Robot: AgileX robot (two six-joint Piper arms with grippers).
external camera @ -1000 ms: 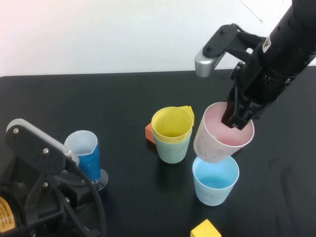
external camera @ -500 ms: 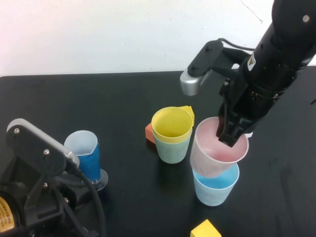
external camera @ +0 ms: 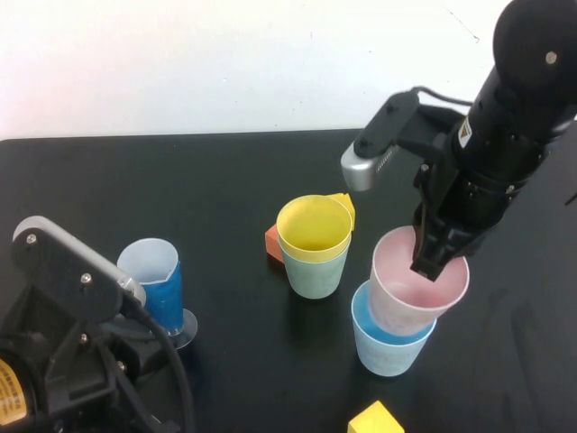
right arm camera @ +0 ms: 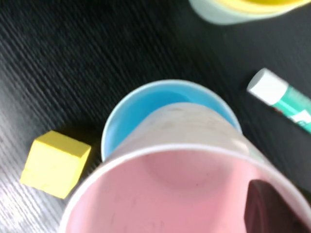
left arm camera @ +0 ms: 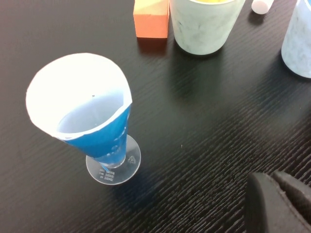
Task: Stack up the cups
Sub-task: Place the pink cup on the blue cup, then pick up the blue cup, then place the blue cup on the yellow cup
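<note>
paper cone [left arm camera: 85, 114] upright – orange block [left arm camera: 151, 18], yellow cube [right arm camera: 55, 163], tube [right arm camera: 284, 107].

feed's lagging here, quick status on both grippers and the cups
Right gripper shut on pink cup, lowering it tilted into blue cup. Left gripper parked near paper cone. Yellow cup already in green cup. Nothing blocking.
</note>
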